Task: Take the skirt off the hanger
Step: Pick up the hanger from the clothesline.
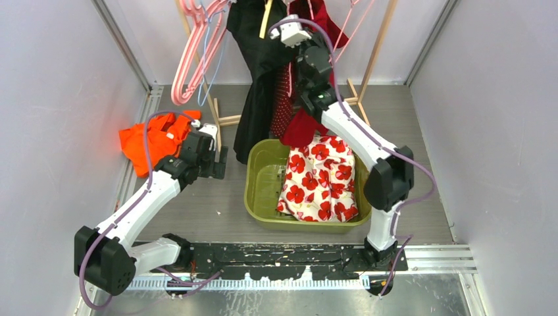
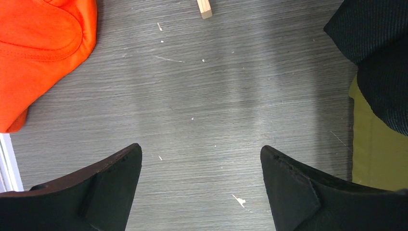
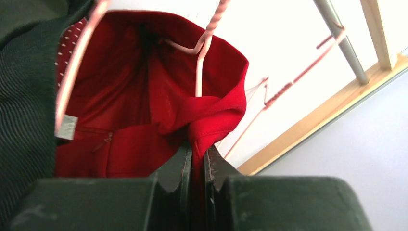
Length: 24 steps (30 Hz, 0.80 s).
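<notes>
A red skirt [image 1: 304,125] hangs on a pink hanger [image 3: 199,67] at the rack, between a black garment [image 1: 258,46] and the right arm. My right gripper [image 3: 197,155] is raised at the rack and shut on a fold of the red skirt's [image 3: 144,110] waistband, just under the hanger wire. In the top view the right gripper [image 1: 301,26] is at the top of the garments. My left gripper [image 2: 201,156] is open and empty, low over the grey table, left of the green basin; in the top view it [image 1: 220,161] sits beside the basin.
A green basin [image 1: 260,191] holds a white cloth with red flowers [image 1: 320,178]. An orange garment [image 1: 150,139] lies at the left. Empty pink hangers [image 1: 197,46] hang on the wooden rack [image 1: 375,52]. The black garment's hem [image 2: 380,57] shows at the left wrist view's right edge.
</notes>
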Each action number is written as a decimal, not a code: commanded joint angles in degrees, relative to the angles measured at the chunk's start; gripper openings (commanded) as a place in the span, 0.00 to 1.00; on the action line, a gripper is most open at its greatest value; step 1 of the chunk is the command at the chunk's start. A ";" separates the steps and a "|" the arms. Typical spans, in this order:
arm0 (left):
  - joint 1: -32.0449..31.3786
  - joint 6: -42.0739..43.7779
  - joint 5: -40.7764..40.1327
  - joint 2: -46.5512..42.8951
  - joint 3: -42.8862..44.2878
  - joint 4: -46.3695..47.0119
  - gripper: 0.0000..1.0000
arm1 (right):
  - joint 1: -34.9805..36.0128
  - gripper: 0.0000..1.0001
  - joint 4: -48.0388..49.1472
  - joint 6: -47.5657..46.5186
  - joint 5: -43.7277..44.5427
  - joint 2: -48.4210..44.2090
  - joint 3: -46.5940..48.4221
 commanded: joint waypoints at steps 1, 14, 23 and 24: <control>-0.20 0.72 -0.52 -0.45 -0.09 2.39 0.92 | -0.51 0.01 28.40 -22.37 -2.30 7.19 -1.39; -0.16 1.02 -1.31 -0.63 -0.50 2.75 0.93 | -0.85 0.01 39.24 -23.20 4.28 6.44 -2.87; -0.16 1.10 -0.41 0.10 -0.10 3.24 0.93 | 1.16 0.01 39.43 -22.94 5.47 2.47 0.28; -0.16 1.08 -0.52 -0.01 -0.11 3.20 0.92 | 1.45 0.01 38.92 -22.14 5.85 1.73 0.49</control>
